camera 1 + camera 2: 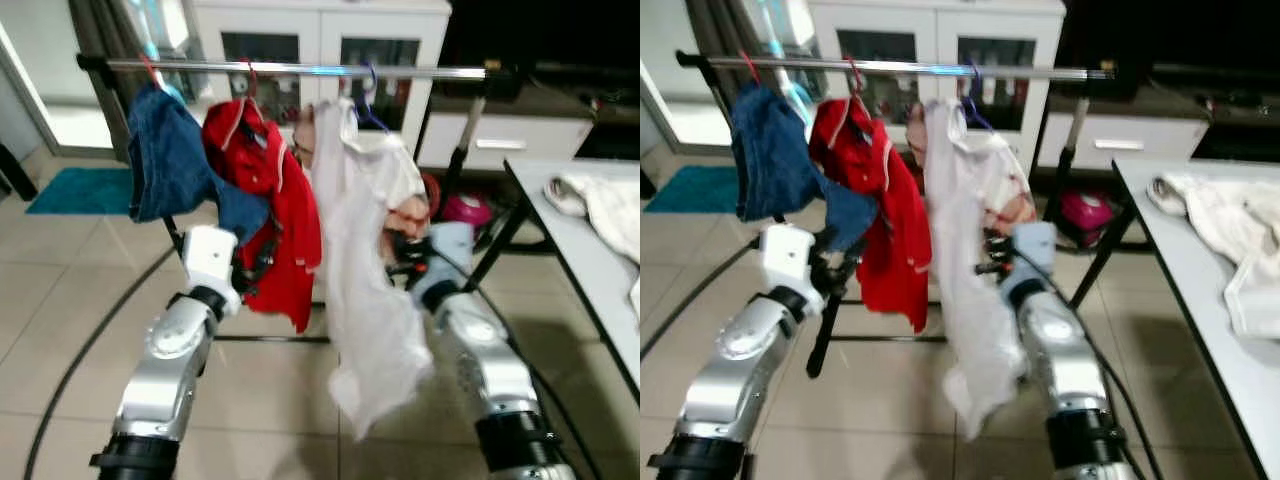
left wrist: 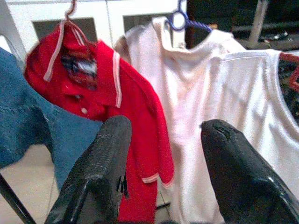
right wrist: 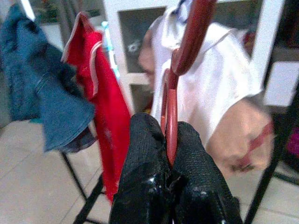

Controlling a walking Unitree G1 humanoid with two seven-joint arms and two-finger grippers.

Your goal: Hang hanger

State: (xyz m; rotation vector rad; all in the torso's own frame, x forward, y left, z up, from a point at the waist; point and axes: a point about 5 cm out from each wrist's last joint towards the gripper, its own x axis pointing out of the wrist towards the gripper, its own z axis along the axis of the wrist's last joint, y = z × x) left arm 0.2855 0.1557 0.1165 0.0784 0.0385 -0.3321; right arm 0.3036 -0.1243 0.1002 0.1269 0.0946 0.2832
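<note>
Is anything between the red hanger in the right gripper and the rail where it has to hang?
The right gripper holds the red hanger below the rail. The white garment on the blue hanger hangs close in front of it and partly blocks the way up. The rail looks bare further right.

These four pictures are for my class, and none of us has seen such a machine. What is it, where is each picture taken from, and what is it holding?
It is a walking humanoid robot with two silver arms, each ending in a gripper of two black fingers. The two wide pictures come from cameras in its head, looking down at a clothes rail. On it hang a blue denim garment, a red jacket and a white garment. A table stands to the right with a white cloth on it. The other two pictures come from wrist cameras. The right gripper is shut on a red hanger. The left gripper is open, pointing at the clothes.
</note>
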